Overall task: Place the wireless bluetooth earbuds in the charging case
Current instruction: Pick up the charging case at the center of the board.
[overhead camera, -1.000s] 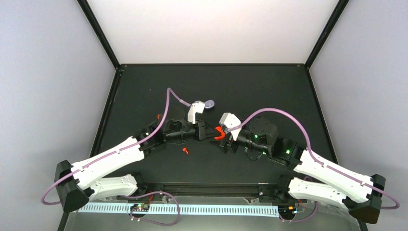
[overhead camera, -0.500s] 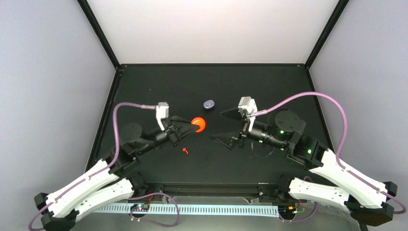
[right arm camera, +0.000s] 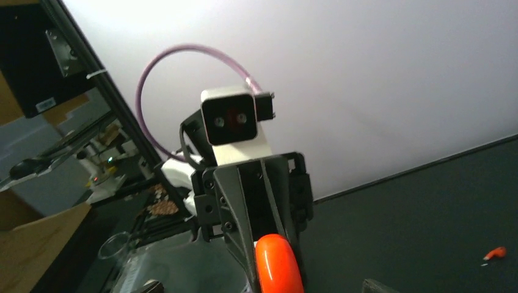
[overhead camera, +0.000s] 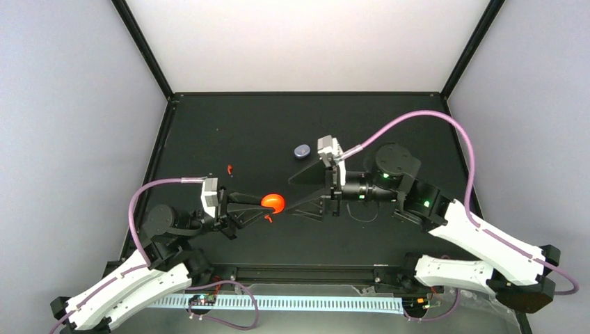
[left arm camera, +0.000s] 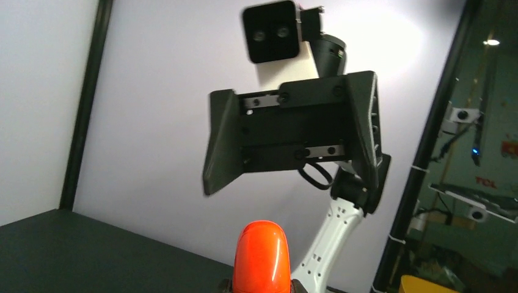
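Case (overhead camera: 273, 202) pinched in my left claw (overhead camera: 264, 203); my right claw (overhead camera: 288, 195), wide and empty, faces it from just beside; a red earbud (overhead camera: 268, 219) lies on the bench (overhead camera: 389, 132) beneath.

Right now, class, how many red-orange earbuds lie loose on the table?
2. One earbud lies toward the left side; another earbud lies just nearer than the orange case gripped by the left end effector. More may be hidden.
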Available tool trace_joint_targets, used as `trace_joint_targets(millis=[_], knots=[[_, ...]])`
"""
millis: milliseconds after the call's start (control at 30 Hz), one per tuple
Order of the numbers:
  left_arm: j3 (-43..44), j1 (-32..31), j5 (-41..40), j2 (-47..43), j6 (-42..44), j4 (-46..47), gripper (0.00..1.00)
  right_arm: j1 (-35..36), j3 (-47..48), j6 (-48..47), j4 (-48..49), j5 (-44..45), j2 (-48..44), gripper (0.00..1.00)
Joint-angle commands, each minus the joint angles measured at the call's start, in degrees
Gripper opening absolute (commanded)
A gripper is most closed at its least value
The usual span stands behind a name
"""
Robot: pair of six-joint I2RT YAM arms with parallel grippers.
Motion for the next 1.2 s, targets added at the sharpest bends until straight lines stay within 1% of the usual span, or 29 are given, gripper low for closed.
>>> trace_joint_targets(millis=[0, 133, 233, 367, 533, 633, 800, 1067, 1167], knots=[[2.9, 0.2, 7.5, 1.4, 4.6, 1.9, 0.02, 2.2, 3.4, -1.1, -2.3, -3.6, 2.1, 0.82], [5.5, 0.2, 11.2, 2.8, 6.5, 0.3, 0.02, 2.6, 5.6, -4.1, -6.7, -2.6, 3.6, 0.7], [6.3, 0.2, 12.6, 3.5, 6.2, 0.7, 0.01, 2.6, 6.4, -5.4, -8.2, -3.8, 3.8, 0.63], [6.8, 0.2, 14.3, 4.6, 4.5, 3.0, 0.02, 2.5, 7.7, -7.3, -11.6, -5.3, 4.5, 0.61], [7.8, 0.2, 15.1, 6.0, 3.5, 3.6, 0.02, 3.3, 8.2, -7.2, -11.9, -6.9, 4.9, 0.61], [8.2, 0.2, 14.7, 6.7, 3.4, 3.6, 0.01, 4.0, 8.6, -7.6, -12.5, -6.4, 5.6, 0.6], [8.4, 0.1, 14.5, 7.4, 3.0, 3.9, 0.02, 4.1, 8.3, -7.7, -12.6, -4.5, 5.2, 0.48], [8.4, 0.2, 12.9, 8.1, 2.3, 4.2, 0.03, 4.2, 7.4, -7.7, -11.5, -3.7, 4.4, 0.34], [8.6, 0.1, 12.5, 8.5, 1.9, 4.3, 0.04, 4.2, 7.3, -7.7, -11.3, -3.7, 4.4, 0.32]])
